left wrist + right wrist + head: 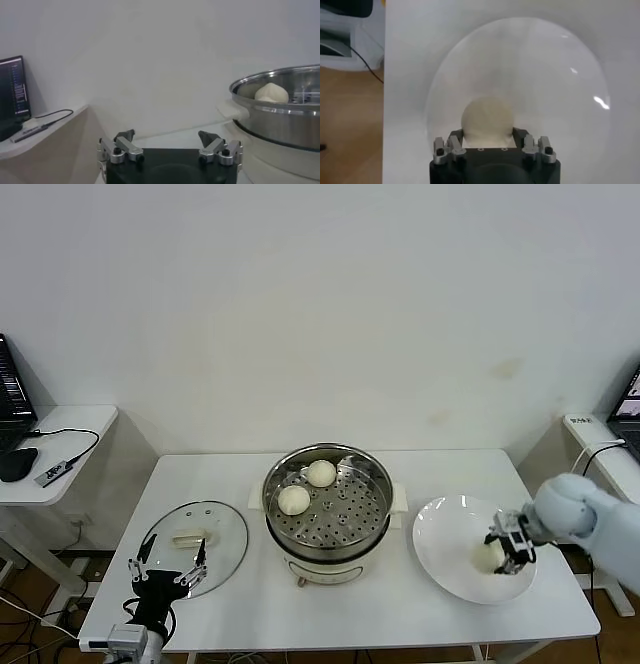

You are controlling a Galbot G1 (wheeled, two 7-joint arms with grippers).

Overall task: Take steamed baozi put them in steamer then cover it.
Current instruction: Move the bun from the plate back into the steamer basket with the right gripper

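two baozi (293, 500) sit in the steamer (328, 506). right of it, the right gripper (505, 551) has its jaws closed on a baozi (488, 556) on the plate (445, 536). left gripper (166, 574), jaws wide and empty, hangs by the cover (194, 534).

Cream-white baozi (293, 500), perforated steel steamer (370, 476), white plate (440, 539).

The head camera looks down on the whole table (400, 614). Left wrist camera faces the steamer (280, 107) sideways, low; right wrist camera hovers close above the plate (520, 75).
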